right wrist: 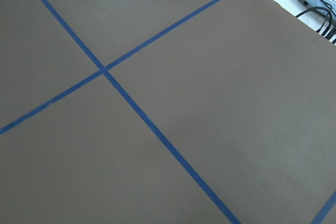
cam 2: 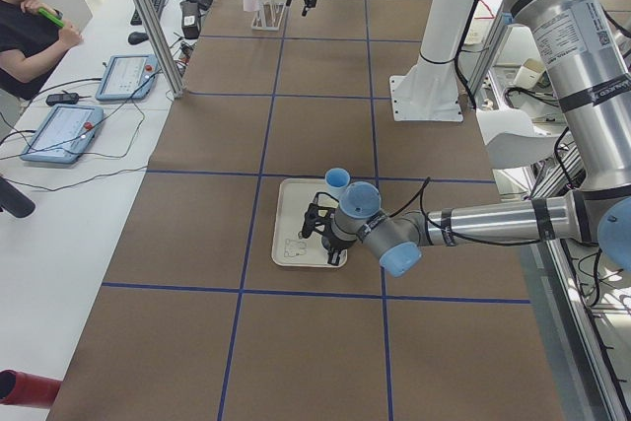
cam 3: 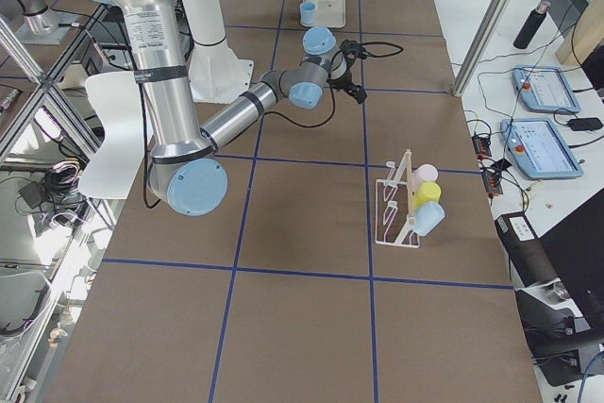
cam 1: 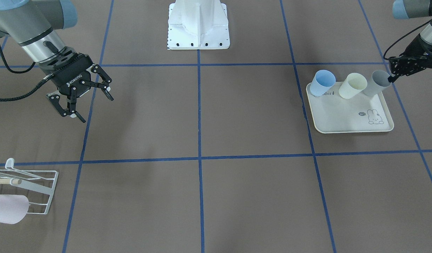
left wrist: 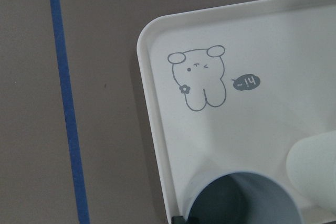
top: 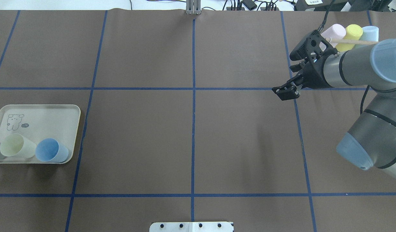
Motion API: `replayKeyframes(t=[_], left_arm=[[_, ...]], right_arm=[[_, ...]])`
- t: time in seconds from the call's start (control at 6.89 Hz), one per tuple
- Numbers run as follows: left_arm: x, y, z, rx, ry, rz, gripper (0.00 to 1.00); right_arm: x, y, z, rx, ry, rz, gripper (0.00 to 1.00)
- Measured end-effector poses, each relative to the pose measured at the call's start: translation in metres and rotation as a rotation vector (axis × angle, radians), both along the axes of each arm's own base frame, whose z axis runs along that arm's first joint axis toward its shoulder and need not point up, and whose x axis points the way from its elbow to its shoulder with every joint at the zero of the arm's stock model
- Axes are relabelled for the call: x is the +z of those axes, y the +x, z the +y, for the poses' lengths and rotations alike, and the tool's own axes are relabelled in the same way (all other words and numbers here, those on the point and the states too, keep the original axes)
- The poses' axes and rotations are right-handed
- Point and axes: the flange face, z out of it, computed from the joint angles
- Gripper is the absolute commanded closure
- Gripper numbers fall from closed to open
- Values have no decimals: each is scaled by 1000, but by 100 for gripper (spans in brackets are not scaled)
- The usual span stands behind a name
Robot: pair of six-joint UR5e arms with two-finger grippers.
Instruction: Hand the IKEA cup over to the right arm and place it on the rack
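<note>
- While the grey cup (cam 1: pixel 377 83) stands mouth-up at the corner of the rabbit tray (cam 1: pixel 342 116), the left gripper (cam 1: pixel 392 74) is right at its rim, with one black fingertip (left wrist: pixel 177 220) just outside the cup wall.
- That claw has pinched the rim.
- The cup's long side points straight up, so the next move looks like a pull upward.
- The right gripper (cam 1: pixel 96 109) is far off across the table, spread wide and holding nothing.
- The white wire rack (cam 1: pixel 33 186) sits on that far side too (a pink cup (cam 1: pixel 8 209) hangs on it), so the grey cup likely has to travel toward the middle for the swap.
</note>
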Motion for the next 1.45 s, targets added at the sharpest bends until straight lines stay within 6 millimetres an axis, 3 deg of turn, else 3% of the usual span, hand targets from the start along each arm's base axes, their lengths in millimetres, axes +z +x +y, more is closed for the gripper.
replayKeyframes(t=[0.29, 0.58, 0.87, 1.02, 1.45], left_arm=[[-12, -15, -8, -5, 63, 5, 100], [-24, -55, -16, -44, 51, 88, 100], [-57, -96, -44, -92, 12, 237, 100], [-81, -106, -57, -112, -39, 326, 100], [-212, -103, -89, -222, -233, 546, 100]], right_arm=[[-10, -13, 4, -24, 18, -16, 0], [-27, -42, 11, -70, 80, -79, 0], [-26, -71, 16, -109, 171, -182, 0], [-21, -82, 20, -126, 217, -236, 1], [-3, -105, 36, -158, 330, -384, 1]])
